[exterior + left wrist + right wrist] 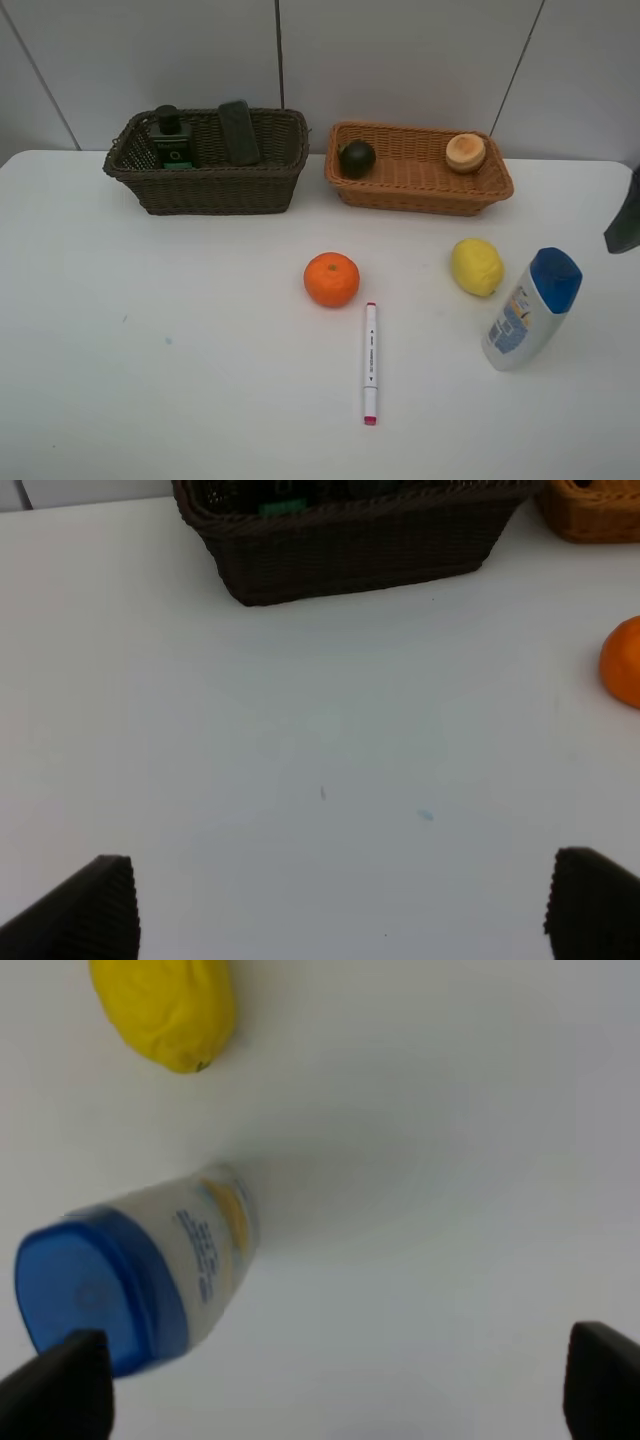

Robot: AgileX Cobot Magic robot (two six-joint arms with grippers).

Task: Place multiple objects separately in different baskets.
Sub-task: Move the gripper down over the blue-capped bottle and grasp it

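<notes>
Lying near-to-far: marker [370, 362], pink tip at near end | left gripper [342, 858]; right gripper [340, 1332]: spread wide, empty

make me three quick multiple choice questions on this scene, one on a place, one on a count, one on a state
1. Where is the mangosteen?
A. in the dark brown basket
B. on the table
C. in the tan basket

2. How many objects lie on the table outside the baskets?
A. four
B. two
C. six

3. How does the left gripper stand?
A. shut, empty
B. open, holding nothing
C. shut on a fruit

Answers:
1 C: it sits inside the tan basket, at the end nearer the dark one.
2 A: the orange, marker, lemon and blue-capped bottle are out on the table.
3 B: the left wrist view shows its fingers wide apart over bare table.
</notes>
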